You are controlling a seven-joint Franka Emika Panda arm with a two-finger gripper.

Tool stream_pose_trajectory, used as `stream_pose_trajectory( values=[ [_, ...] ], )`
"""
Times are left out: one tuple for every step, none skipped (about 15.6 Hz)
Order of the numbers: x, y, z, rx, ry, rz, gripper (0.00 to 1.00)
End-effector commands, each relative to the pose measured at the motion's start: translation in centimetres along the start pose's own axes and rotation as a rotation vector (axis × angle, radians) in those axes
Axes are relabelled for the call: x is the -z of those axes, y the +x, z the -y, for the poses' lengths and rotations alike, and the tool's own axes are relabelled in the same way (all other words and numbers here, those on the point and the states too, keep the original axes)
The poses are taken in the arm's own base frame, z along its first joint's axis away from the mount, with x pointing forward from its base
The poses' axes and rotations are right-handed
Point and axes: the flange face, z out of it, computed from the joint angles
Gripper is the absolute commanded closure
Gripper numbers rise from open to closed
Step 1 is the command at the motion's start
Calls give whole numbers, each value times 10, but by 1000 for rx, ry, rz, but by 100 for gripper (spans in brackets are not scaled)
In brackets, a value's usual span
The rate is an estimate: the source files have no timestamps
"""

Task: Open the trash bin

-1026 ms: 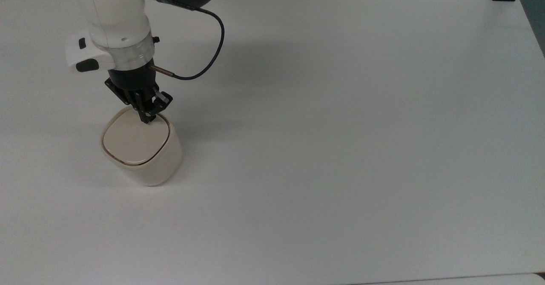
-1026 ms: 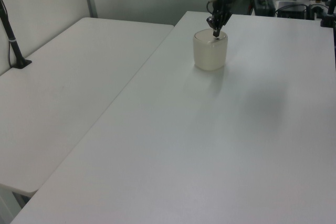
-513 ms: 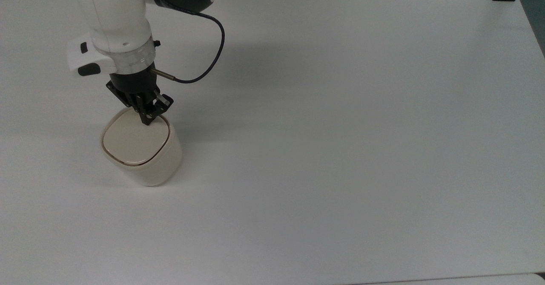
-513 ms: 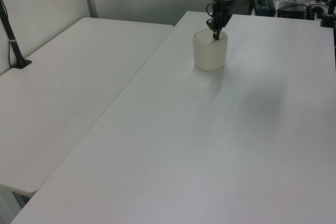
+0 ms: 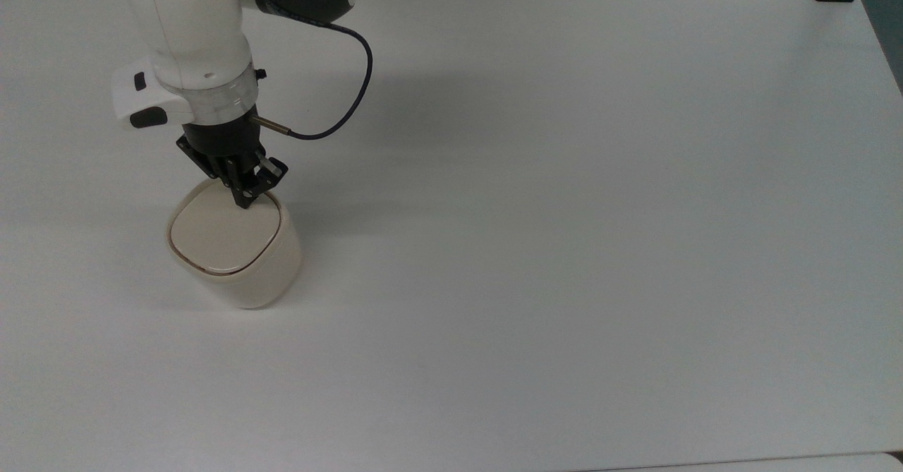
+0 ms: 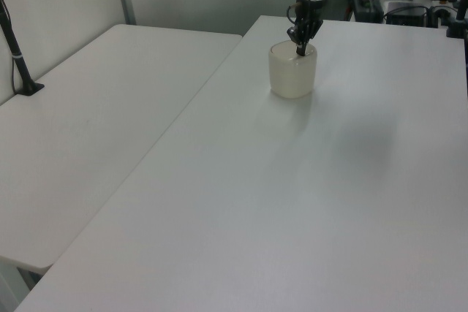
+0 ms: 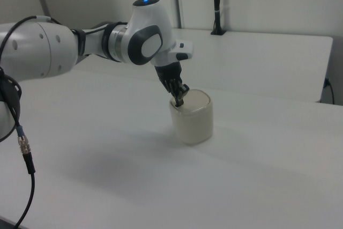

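In the top view, the gripper rests its tip at the lid's upper right corner on the trash bin, which stands at the left of the white table. Its fingers look pinched together, holding nothing. It has barely shifted in the last second, and the lid stays flat, so the bin remains unopened.

In the left view, the bin is far off, and contact is probably there.

In the right view, the gripper hides the button.
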Motion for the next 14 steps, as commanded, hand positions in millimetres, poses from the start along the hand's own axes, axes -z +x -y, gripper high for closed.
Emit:
stream_pose_trajectory(
  values=[
    [33, -3, 12, 5, 2, -52, 97],
    [52, -8, 15, 12, 5, -52, 97],
    [65, -17, 28, 40, -2, -29, 97],
    [82, -27, 44, 70, -3, -18, 97],
    [94, -37, 56, 93, -6, -10, 97],
    [103, -45, 66, 113, -12, 0, 97],
    [109, -53, 74, 131, -20, 21, 97],
    [115, -63, 85, 153, -27, 43, 97],
    [119, -71, 93, 178, -31, 61, 98],
    [126, -81, 105, 224, -33, 74, 98],
    [133, -90, 110, 266, -38, 93, 98],
    [139, -97, 111, 298, -42, 112, 98],
    [147, -101, 110, 316, -42, 118, 98],
    [154, -106, 111, 330, -40, 120, 98]
  ],
)
